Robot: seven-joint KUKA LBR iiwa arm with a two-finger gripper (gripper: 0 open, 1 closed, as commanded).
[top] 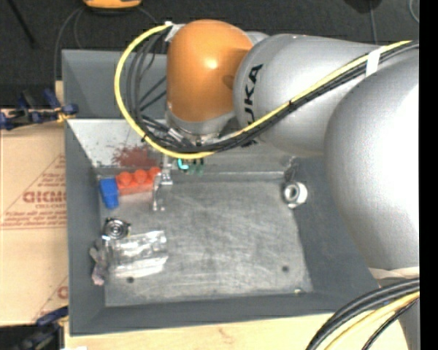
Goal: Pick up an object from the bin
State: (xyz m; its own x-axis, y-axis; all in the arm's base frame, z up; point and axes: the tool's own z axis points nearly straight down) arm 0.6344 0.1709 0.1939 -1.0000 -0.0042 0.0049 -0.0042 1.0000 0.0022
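A large grey arm is seen reaching in from the right across the grey metal bin, bent so that its orange-covered wrist hangs over the bin's far left part, ringed by black and yellow cables. Below the wrist the gripper is pointed down near the back wall; whether it is open or closed cannot be told. Just to its left one orange studded brick is found, and one small blue block is set beside that brick. Nearer the front left, one crumpled clear plastic piece is laid, with one round metal cap at its corner. One silver ring is placed well apart on the right
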